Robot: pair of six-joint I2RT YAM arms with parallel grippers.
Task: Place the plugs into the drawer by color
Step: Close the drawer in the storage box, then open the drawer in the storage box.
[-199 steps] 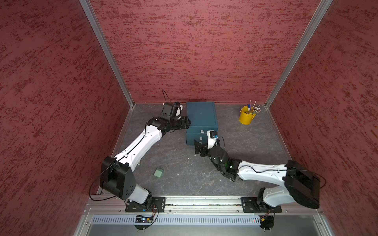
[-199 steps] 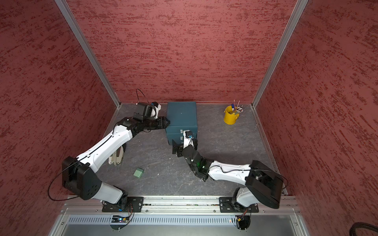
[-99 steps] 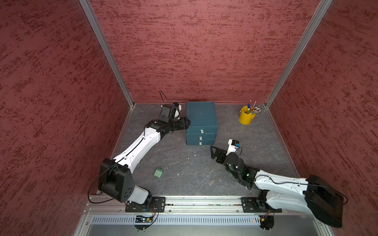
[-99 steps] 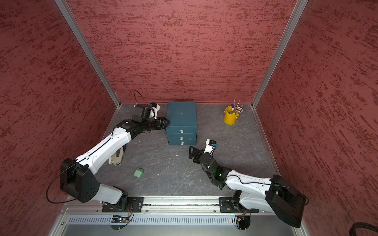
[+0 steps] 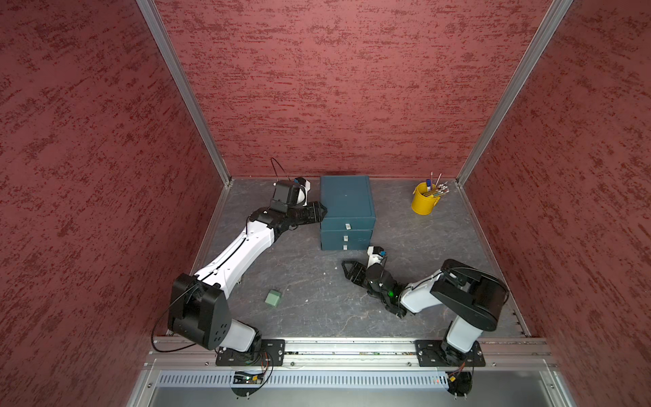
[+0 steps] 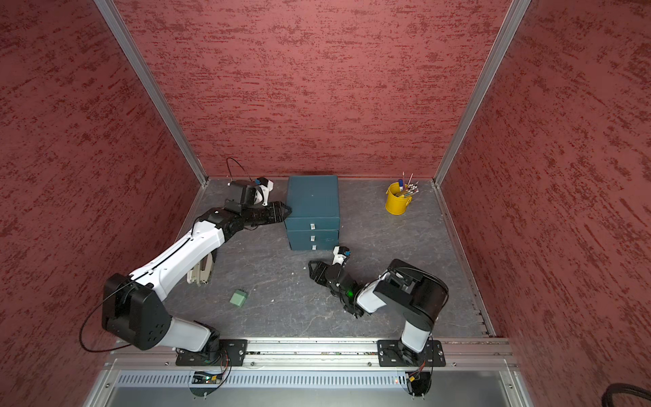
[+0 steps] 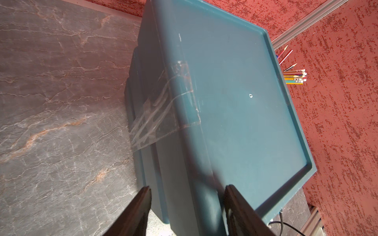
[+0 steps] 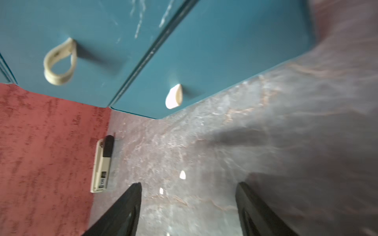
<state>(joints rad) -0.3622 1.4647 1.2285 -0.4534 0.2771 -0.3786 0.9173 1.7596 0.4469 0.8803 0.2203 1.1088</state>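
The dark teal drawer stands at the back with all three fronts pushed in, white pull tabs showing. One sage green plug lies on the floor toward the front left. My left gripper is closed across the drawer's top left edge, which fills the gap between its fingers. My right gripper hovers low over bare floor in front of the drawer, open and empty.
A yellow pen bucket stands at the back right. A beige flat device lies by the left wall under my left arm. Red walls close in three sides; a metal rail runs along the front.
My right arm has come down toward the floor in front of the drawer, and its jaws have narrowed a little. The left arm has hardly moved.
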